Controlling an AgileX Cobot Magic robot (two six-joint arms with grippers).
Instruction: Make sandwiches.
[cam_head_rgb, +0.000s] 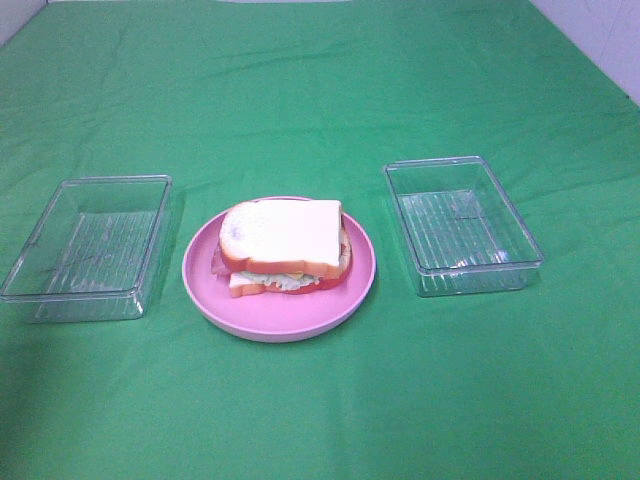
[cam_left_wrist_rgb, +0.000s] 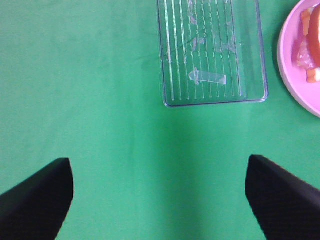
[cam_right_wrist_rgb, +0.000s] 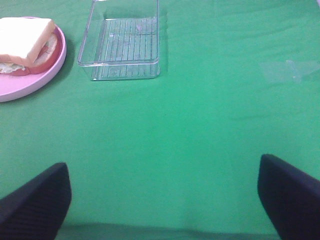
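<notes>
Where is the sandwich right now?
The sandwich sits on the pink plate in the middle of the exterior high view, between the two clear trays, one to its left and one to its right.

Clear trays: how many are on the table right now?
2. One clear tray sits left of the pink plate, the other clear tray right of it. Both look empty.

under the top bread slice the sandwich fillings show plainly. the pink plate under the sandwich is cut off in both wrist views.
</notes>
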